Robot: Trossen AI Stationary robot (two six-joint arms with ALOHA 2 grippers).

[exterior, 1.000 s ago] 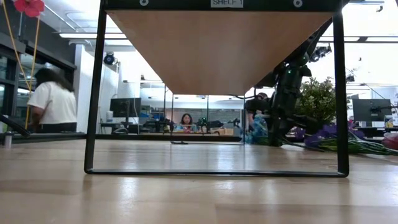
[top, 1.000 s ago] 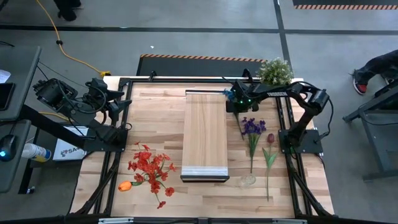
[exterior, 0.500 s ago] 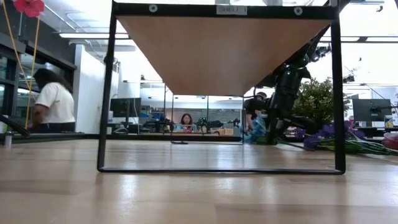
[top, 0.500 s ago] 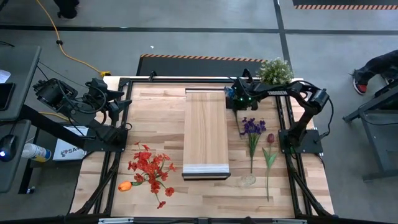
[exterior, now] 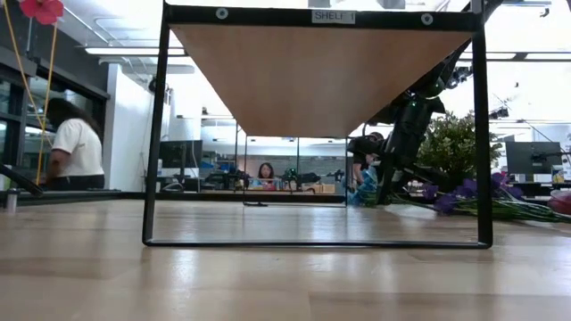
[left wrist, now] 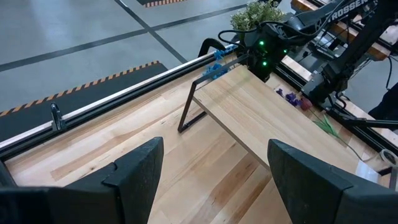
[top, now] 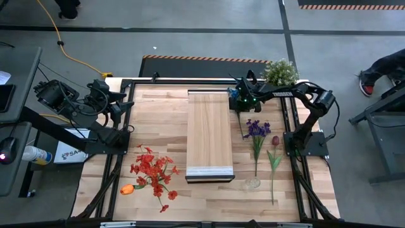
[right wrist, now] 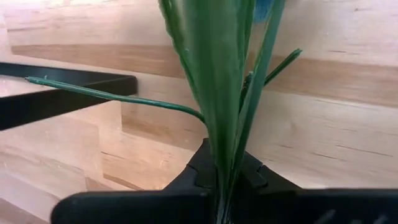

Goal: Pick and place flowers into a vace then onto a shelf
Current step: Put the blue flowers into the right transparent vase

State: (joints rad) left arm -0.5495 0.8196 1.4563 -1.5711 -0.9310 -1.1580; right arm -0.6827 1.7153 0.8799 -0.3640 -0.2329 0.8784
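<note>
The surface is light slatted wood with a smooth, faintly satin finish. The shelf is a pale wood plank with visible grain on a thin matt black metal frame. The green leaf stem looks like smooth plastic; the fingers are matt dark plastic.

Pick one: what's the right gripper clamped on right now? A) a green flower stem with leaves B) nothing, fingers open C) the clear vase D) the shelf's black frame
A. In the right wrist view the right gripper is shut on a green flower stem whose long leaves rise straight out from between the fingers, beside the shelf at the table's far end.
</note>
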